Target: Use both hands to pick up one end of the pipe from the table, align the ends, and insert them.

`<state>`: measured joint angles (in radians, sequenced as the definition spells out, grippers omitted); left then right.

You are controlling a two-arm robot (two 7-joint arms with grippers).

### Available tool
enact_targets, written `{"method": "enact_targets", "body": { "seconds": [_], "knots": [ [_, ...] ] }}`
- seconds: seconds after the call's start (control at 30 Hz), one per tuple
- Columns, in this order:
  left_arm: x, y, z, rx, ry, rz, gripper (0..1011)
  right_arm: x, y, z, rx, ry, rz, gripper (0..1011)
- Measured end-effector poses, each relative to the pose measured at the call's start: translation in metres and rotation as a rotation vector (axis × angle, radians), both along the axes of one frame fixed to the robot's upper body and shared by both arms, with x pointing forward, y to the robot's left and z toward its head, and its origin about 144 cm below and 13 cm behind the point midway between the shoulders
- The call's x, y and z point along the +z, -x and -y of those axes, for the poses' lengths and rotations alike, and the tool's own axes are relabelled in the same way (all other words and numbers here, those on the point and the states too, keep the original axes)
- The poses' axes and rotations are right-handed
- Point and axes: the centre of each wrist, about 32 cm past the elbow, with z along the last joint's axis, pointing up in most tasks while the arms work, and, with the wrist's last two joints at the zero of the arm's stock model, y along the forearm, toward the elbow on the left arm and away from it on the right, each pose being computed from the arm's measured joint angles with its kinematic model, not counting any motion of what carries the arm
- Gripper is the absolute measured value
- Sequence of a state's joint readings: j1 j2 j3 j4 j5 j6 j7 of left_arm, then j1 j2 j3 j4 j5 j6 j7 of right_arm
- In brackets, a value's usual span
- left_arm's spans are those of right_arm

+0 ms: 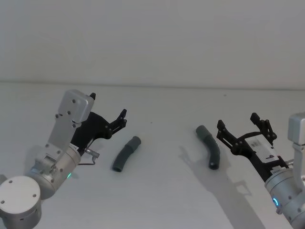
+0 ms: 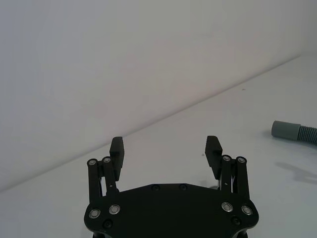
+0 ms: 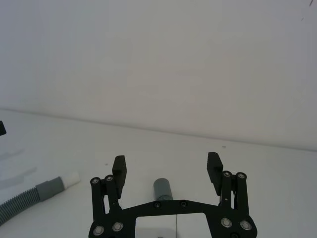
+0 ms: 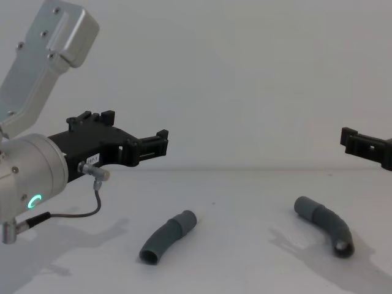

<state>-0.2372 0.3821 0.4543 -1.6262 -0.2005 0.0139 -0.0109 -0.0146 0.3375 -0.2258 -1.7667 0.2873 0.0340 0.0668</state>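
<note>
Two curved dark grey pipe pieces lie apart on the white table (image 1: 162, 205). The left piece (image 1: 126, 153) (image 4: 166, 237) points its collar end (image 1: 136, 141) away from me. The right piece (image 1: 208, 145) (image 4: 324, 228) also has its collar (image 1: 202, 130) at the far end. My left gripper (image 1: 108, 105) (image 2: 165, 146) (image 4: 135, 128) hovers open and empty, up and to the left of the left piece. My right gripper (image 1: 237, 120) (image 3: 167, 163) is open and empty just right of the right piece, whose collar (image 3: 162, 188) shows between its fingers.
A plain white wall rises behind the table's far edge (image 1: 152, 86). The right wrist view catches the left piece (image 3: 29, 198) off to one side. A ribbed pipe piece (image 2: 294, 131) sits at the edge of the left wrist view.
</note>
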Motion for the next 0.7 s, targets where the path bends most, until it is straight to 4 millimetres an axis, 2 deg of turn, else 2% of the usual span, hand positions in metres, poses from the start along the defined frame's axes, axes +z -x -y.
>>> {"method": "enact_targets", "body": {
  "seconds": [0.7],
  "knots": [
    [0.0, 0.0, 0.0, 0.0, 0.0, 0.0, 1000, 0.0, 0.0, 0.0, 0.0, 0.0, 0.0, 1001]
  ]
}}
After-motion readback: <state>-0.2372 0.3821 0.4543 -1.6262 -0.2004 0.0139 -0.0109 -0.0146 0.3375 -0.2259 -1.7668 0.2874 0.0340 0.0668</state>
